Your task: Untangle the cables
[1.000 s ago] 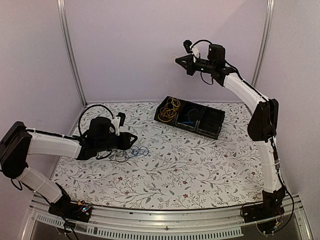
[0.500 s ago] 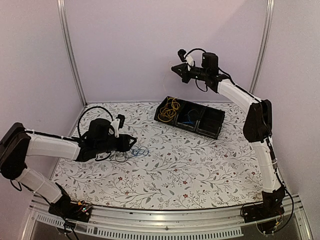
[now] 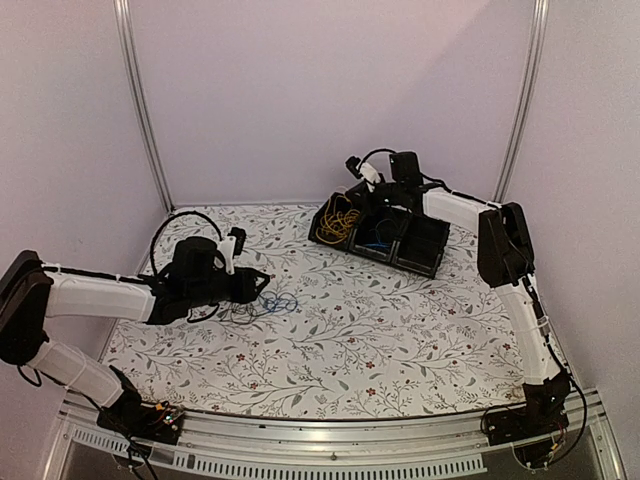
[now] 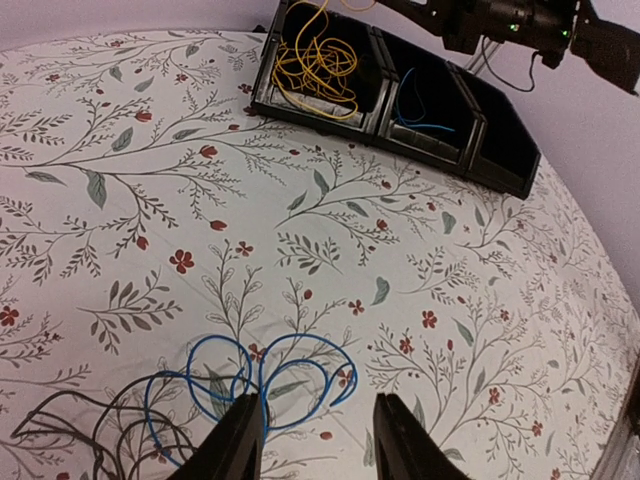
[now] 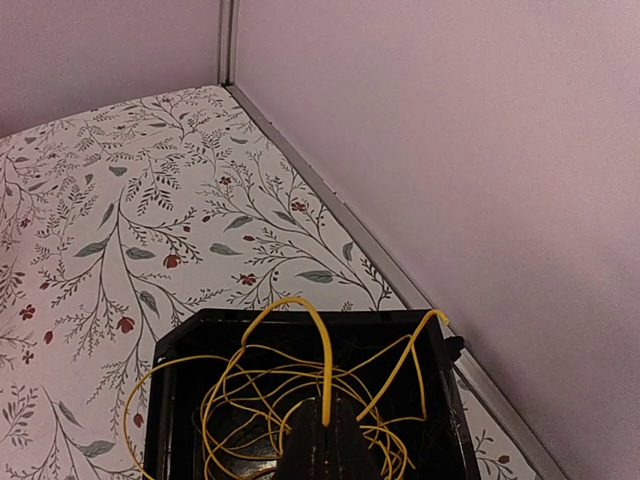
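Right claw [image 5: 325, 415] is pinched shut, apparently on a strand of the thin yellow cable tangle [image 5: 328, 365], which sits right under it in the end bin of the black plastic three-bin tray [image 5: 370, 315]. The next bin over holds one thin blue cable [image 4: 415, 115]. Left claw [image 4: 318, 405] hangs half-open, holding nothing. One loose looped blue cable [image 4: 300, 338] and one thin black wire [image 4: 90, 420] lie overlapping just in front of it. I'd say two are sorted and two are left.

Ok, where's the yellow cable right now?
In the top view the yellow cable lies in the left-end compartment of the black tray, far centre, with one strand rising to the right gripper's shut fingers.
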